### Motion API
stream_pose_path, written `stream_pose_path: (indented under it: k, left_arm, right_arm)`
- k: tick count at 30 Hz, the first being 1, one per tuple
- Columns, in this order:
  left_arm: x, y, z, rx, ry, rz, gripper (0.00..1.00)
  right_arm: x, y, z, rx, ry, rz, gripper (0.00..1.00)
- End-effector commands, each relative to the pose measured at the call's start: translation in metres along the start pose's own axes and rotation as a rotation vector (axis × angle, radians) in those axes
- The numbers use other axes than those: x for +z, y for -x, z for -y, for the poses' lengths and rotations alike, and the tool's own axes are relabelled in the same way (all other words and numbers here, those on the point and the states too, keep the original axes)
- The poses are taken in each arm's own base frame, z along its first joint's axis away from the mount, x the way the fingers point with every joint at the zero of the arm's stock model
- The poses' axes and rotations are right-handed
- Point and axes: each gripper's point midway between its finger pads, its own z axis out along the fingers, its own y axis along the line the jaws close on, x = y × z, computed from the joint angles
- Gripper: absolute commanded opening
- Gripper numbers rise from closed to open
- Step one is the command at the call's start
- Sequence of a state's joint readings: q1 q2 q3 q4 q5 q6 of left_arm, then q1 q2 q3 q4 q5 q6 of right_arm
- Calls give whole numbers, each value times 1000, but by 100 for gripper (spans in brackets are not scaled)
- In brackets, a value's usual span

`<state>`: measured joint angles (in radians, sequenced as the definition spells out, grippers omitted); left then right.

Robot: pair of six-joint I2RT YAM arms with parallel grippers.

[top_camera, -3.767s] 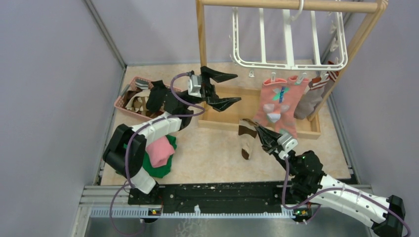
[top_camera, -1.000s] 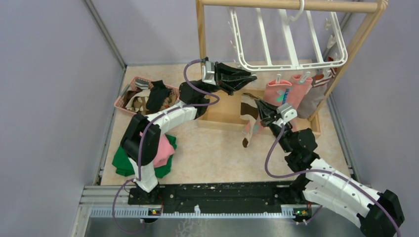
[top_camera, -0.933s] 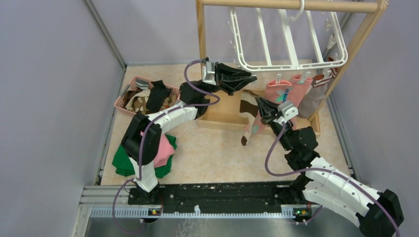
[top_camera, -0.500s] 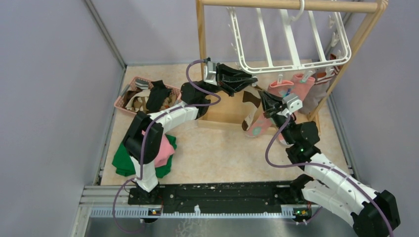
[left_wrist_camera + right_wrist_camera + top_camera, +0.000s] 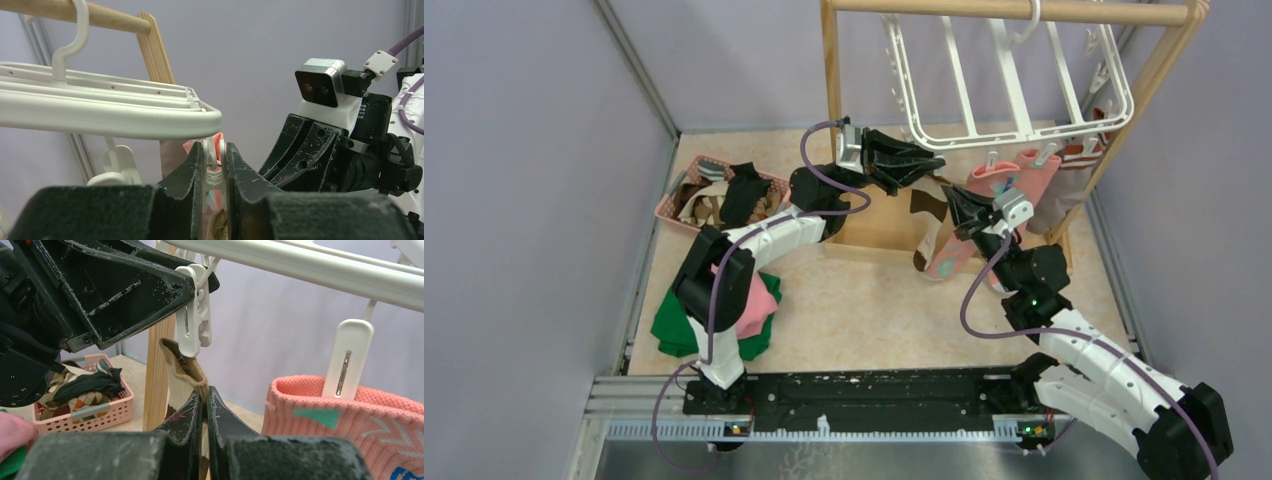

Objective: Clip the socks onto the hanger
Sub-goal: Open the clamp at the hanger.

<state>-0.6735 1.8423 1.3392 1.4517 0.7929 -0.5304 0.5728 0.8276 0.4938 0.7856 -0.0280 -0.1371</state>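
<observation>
On the bench [image 5: 854,300] nearest the arms lies a green cloth [image 5: 669,328] with a pink cloth [image 5: 752,300] on top. The right claw [image 5: 205,392] is clamped on the cuff of a brown-cream sock [image 5: 182,360], holding it just under a white clip [image 5: 195,315]. The left claw [image 5: 214,150] squeezes that clip, which dangles from the hanger [image 5: 1014,135]. Beside it, a pink sock [image 5: 345,415] hangs clipped.

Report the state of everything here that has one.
left gripper, shut on clip.
right gripper, shut on brown sock.
clip, squeezed.
brown sock, dangling, cuff at clip's mouth.
pink sock, clipped to hanger.
hanger, hooked on wooden bar.
basket, holding socks.
</observation>
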Motion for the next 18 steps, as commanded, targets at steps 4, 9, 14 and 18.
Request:
stream_pose_path:
  k: [4,9,14,18]
  left_arm:
    - [7,22,12,51,-66,57,6]
    - [8,23,14,46,-75,59,6]
    - [8,23,15,42,-83,59,6]
    - [8,21,13,41,-79,57,6]
  right_arm:
    - [10,50,10,-6,-24,135,0]
    - [11,49,13,-7,-39,125,0]
    - [10,51,15,-5,-42,137,0]
    - [8,57,12,-8,-28,162,0]
